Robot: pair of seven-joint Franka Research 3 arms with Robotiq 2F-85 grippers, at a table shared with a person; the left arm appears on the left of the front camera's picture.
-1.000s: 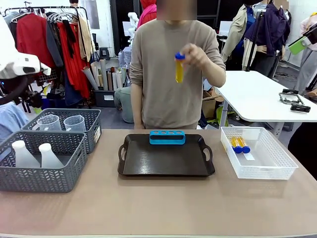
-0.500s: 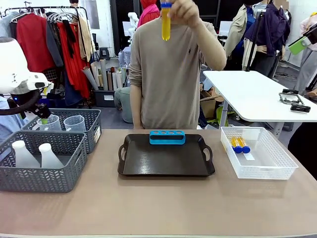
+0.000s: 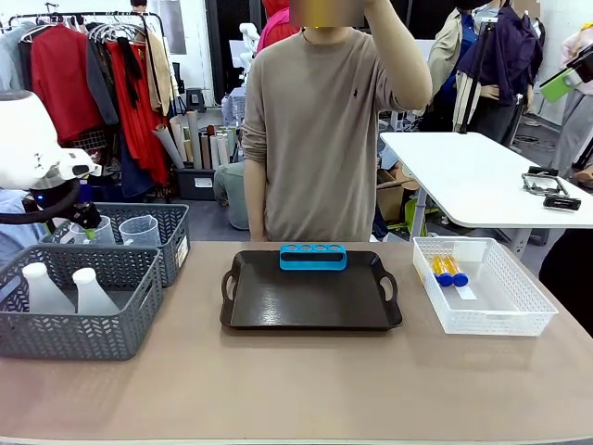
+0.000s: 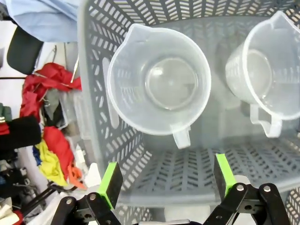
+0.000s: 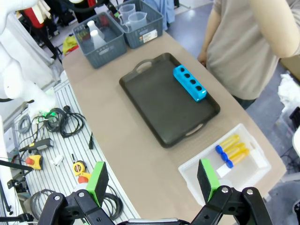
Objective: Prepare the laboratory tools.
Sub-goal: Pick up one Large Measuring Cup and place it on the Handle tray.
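Two clear measuring jugs [image 4: 159,84] [image 4: 267,70] stand in the far grey basket [image 3: 171,243]. My left gripper [image 4: 167,180] hangs open just above them, its green pads [image 4: 111,183] straddling the handle of the nearer jug [image 3: 93,230]. Two whitish conical flasks [image 3: 42,287] [image 3: 93,289] stand in the near grey basket [image 3: 93,334]. Orange-yellow tubes with blue caps [image 3: 447,271] [image 5: 232,150] lie in the white mesh basket [image 3: 505,311]. My right gripper [image 5: 153,180] is open and empty, high above the table's right side.
A black tray [image 3: 310,301] sits mid-table with a blue tube rack [image 3: 313,256] at its far edge. The person [image 3: 320,139] stands behind it with one hand raised past the picture's top. Cables and tools [image 5: 61,126] lie on a white workbench beside the table.
The person's hand lifted an orange tube from chest height up out of the picture. My left arm moved slightly right and down over the jug basket.
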